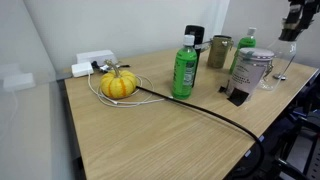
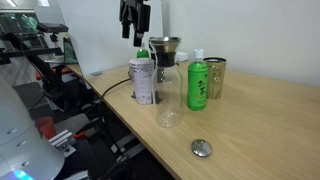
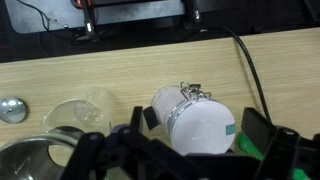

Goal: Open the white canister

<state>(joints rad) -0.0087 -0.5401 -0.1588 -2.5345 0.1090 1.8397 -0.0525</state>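
Note:
The white canister (image 1: pixel 250 71) stands upright near the table's far end, between the green bottle and a glass carafe; it also shows in an exterior view (image 2: pixel 143 80). In the wrist view I look down on its flat pale top (image 3: pixel 190 135), with a wire clasp at the rim. My gripper (image 3: pixel 203 123) is open and empty, with one finger on each side of the canister's top. It hangs well above the canister in both exterior views (image 1: pixel 291 22) (image 2: pixel 135 22). A round grey metal disc (image 2: pixel 202 148) lies flat on the table; it also shows in the wrist view (image 3: pixel 11 108).
A green bottle with a white cap (image 2: pixel 198 84), an olive-gold tin (image 2: pixel 215 76) and a glass carafe (image 2: pixel 166 90) crowd round the canister. A small pumpkin (image 1: pixel 118 85), a white box (image 1: pixel 92 65) and a black cable (image 1: pixel 200 108) lie on the table.

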